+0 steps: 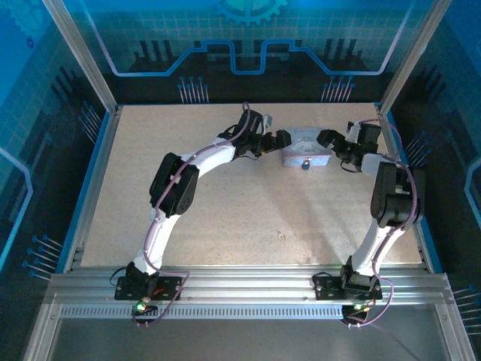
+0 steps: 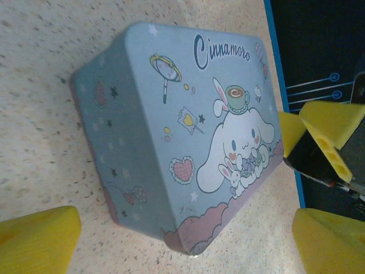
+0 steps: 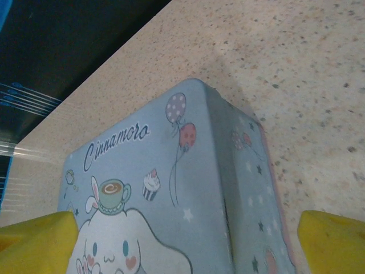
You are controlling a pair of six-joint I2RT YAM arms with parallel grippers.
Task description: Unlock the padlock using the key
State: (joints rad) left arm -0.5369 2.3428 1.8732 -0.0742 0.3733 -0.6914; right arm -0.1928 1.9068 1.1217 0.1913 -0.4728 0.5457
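Observation:
The tiny padlock (image 1: 307, 164) hangs at the near side of a pale blue cartoon-printed tin (image 1: 304, 147) at the back of the table. The key is out of view. My left gripper (image 1: 279, 142) sits at the tin's left end, open. In the left wrist view its yellow pads (image 2: 35, 240) stand wide apart, with a corner of the tin (image 2: 171, 142) between them, untouched. My right gripper (image 1: 328, 140) is at the tin's right end, also open. The right wrist view has its pads (image 3: 333, 242) spread either side of the tin (image 3: 171, 194).
The tin rests on a speckled beige tabletop (image 1: 240, 218) framed by blue rails and aluminium posts. The table's back edge (image 2: 285, 114) runs close behind the tin. The right gripper's yellow fingers (image 2: 331, 131) show beyond the tin in the left wrist view.

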